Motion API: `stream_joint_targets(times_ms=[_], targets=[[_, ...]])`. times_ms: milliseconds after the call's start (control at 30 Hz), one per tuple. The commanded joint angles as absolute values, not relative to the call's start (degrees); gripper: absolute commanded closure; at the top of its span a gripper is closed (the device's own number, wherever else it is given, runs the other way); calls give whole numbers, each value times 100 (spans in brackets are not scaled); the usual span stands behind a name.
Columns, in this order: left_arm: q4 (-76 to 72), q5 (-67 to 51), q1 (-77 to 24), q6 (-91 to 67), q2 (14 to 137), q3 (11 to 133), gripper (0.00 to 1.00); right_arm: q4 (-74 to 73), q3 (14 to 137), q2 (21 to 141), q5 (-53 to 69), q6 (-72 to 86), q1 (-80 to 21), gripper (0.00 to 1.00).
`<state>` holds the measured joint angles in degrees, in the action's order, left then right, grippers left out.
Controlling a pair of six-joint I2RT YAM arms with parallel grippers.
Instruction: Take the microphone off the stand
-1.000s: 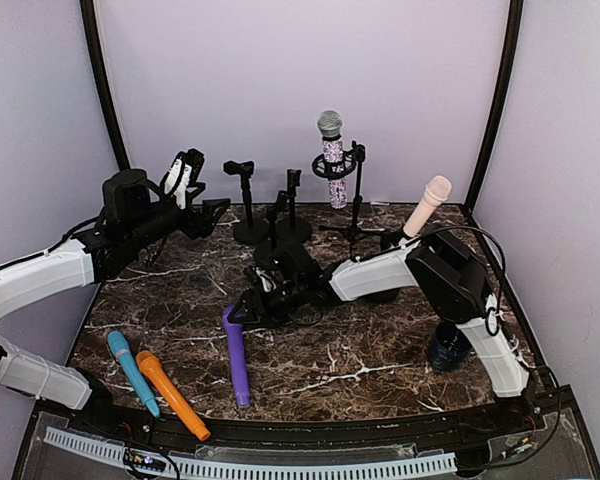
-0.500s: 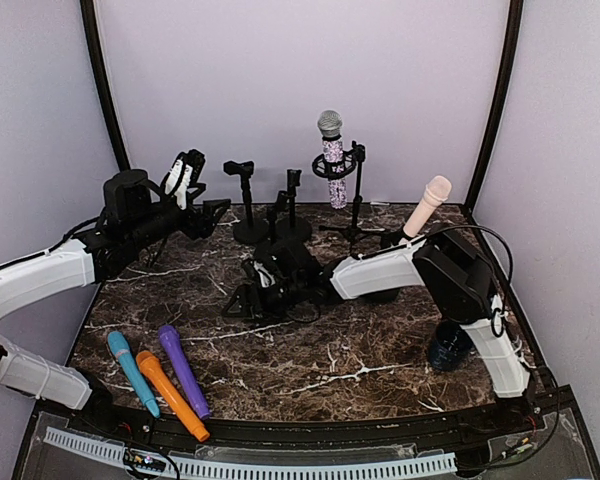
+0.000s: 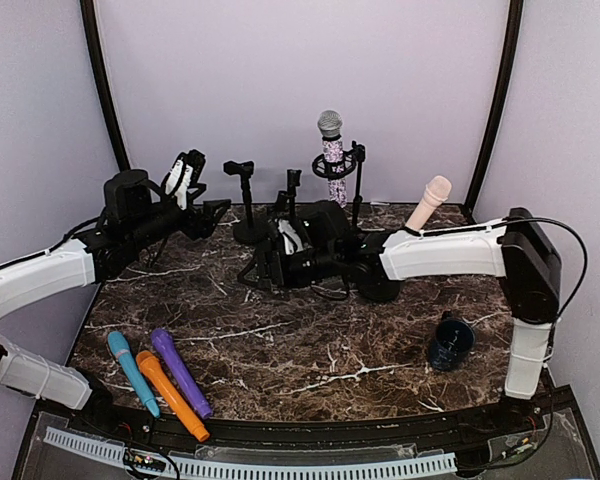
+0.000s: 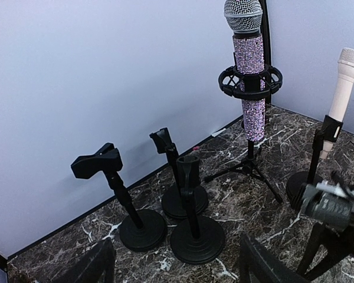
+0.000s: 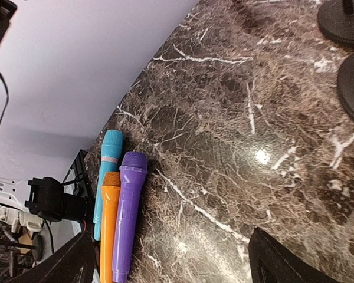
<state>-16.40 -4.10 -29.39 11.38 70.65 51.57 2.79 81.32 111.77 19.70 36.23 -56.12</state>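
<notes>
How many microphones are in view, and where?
5. Blue microphone, orange microphone and purple microphone lie together front left; glitter microphone upright in a rear stand; pink microphone tilted in the right stand. The right arm could hide more.

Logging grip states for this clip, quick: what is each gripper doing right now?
Left gripper: open, holding nothing.
Right gripper: open, holding nothing.

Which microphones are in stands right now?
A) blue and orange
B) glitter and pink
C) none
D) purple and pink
B: the glitter microphone and pink microphone are mounted off the table, while the blue microphone, orange microphone and purple microphone lie flat on it.
</notes>
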Motion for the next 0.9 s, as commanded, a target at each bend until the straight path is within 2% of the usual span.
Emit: stream_joint_targets(times_ms=[0,200,533,700,867], targets=[[-1573,-727,-2934,1173,7161,5135,26,26,7686,10206,841,3110,-5574,6],[-1487,-886,-3083,1215,7344,5212,26,-485,6938,8732,-57,2988,-5105,2],[-1315,-782,-3508,1497,7668,5317,26,-1920,6835,6906,-1636,2355,-4173,1],[-1250,-749,-3573,1548,7747,5369,26,-2274,6828,6512,-2034,2259,-3721,1],[-1215,-729,-3602,1563,7748,5378,26,-2441,6873,6610,-2109,2292,-3105,1]])
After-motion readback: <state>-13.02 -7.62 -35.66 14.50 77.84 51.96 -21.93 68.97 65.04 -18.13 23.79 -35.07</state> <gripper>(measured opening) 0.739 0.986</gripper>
